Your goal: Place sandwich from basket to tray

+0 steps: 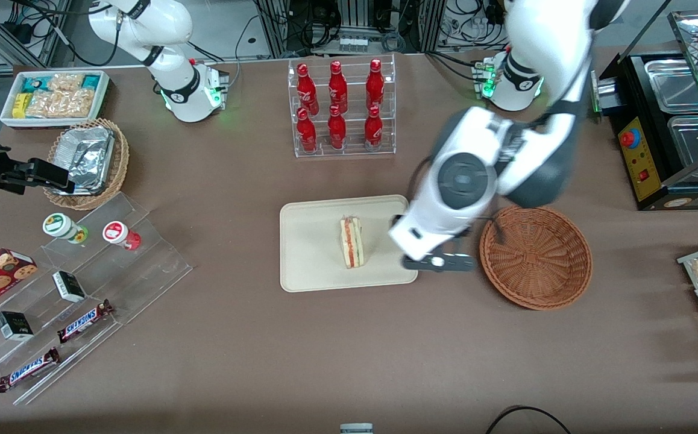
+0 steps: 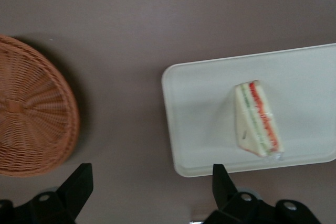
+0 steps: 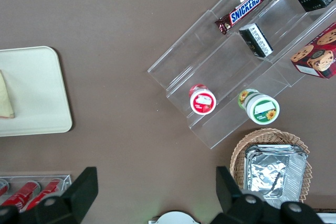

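One sandwich (image 1: 351,242) lies on the tray (image 1: 313,265); my gripper (image 1: 439,261) hangs empty with its fingers (image 2: 79,184) spread apart.

The single sandwich rests on its side near the tray's middle, filling edge showing red and green. One tray sits on the brown counter (image 1: 349,349), with one round basket (image 1: 536,257) beside it, toward the working arm's end and apart from it. My gripper is above the counter between tray and basket. My wrist view shows the basket holds nothing near its visible rim and the sandwich's wrap; the front view shows six red bottles (image 1: 337,105) in a clear rack, farther from the camera than the tray.
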Motion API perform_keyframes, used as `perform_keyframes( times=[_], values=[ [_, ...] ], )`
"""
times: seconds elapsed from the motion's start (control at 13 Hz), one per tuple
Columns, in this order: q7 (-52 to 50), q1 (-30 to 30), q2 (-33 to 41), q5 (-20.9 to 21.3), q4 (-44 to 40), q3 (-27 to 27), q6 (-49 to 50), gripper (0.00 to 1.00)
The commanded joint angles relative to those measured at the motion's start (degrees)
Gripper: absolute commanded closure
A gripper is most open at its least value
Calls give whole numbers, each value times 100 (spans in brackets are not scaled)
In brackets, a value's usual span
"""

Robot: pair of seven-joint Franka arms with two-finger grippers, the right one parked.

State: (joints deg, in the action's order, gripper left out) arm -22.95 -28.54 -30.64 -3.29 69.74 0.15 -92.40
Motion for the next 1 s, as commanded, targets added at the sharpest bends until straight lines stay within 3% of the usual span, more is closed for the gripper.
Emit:
perform_keyframes(
  times=[0.0, 0.31, 0.46, 0.69, 0.92],
  values=[
    [1008, 662, 804, 74, 865, -59, 11, 0],
    [2239, 1612, 1524, 152, 1541, -50, 152, 0],
    [2392, 2043, 1911, 170, 2024, -50, 178, 0],
    [2383, 2334, 2526, 372, 2535, -50, 301, 0],
    [2383, 2414, 2756, 399, 2527, -41, 635, 0]
  ],
)
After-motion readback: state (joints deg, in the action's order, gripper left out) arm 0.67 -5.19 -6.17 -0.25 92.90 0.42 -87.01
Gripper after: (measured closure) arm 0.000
